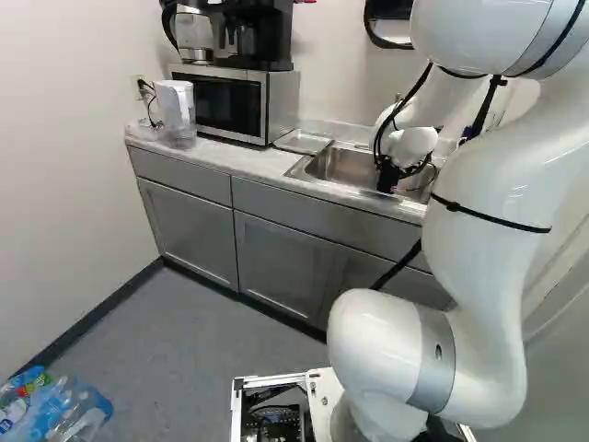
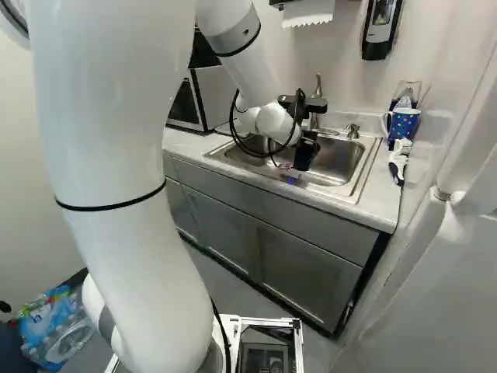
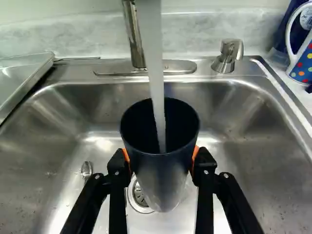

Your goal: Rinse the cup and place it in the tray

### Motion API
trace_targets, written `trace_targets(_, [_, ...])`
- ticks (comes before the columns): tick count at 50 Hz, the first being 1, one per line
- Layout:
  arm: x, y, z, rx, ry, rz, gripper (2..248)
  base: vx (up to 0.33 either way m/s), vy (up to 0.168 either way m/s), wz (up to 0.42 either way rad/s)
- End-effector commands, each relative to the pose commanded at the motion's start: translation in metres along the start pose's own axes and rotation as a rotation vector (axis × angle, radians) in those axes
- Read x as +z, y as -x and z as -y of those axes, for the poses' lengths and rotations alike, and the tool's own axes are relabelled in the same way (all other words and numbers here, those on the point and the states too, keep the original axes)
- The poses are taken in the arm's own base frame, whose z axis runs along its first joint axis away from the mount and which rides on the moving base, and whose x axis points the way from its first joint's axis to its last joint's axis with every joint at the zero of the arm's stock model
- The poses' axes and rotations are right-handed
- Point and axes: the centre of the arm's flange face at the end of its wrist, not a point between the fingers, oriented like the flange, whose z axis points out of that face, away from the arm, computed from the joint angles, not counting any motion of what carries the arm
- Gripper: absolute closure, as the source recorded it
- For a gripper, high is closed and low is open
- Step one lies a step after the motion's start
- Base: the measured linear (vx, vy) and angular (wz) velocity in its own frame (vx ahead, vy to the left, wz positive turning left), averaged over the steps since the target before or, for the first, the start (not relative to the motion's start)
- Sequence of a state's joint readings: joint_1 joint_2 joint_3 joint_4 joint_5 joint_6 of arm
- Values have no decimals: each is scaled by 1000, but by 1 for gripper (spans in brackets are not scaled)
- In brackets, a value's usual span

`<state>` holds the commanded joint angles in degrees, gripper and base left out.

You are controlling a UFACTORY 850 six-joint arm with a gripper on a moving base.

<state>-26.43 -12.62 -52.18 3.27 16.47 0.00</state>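
My gripper (image 2: 309, 137) is low over the sink in the right base view. In the wrist view the gripper (image 3: 160, 163) is shut on a dark cup (image 3: 163, 173), one orange pad against each side. The cup is held mouth up, above the drain, and a stream of water (image 3: 155, 73) runs from the faucet (image 3: 134, 36) into its mouth. How much water is inside is hidden in the dark interior. A shallow metal tray (image 1: 302, 141) lies beside the sink, between basin and microwave; its raised edge (image 3: 24, 87) also shows in the wrist view.
The steel sink basin (image 3: 253, 165) surrounds the cup, with a spoon (image 3: 86, 169) on its floor. A faucet handle (image 3: 227, 56) rises behind. A dotted blue mug (image 2: 403, 124) and a white-handled brush (image 2: 398, 159) stand right of the sink; the microwave (image 1: 225, 101) is left.
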Motion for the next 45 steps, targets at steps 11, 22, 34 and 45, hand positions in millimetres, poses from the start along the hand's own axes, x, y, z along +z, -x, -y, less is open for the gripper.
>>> trace_targets(11, [0,0,0,0,0,0,124,0,0,0])
trace_targets(22, [0,0,0,0,0,0,124,0,0,0])
trace_targets(34, [0,0,0,0,0,0,124,0,0,0])
trace_targets(45, [0,0,0,0,0,0,124,0,0,0])
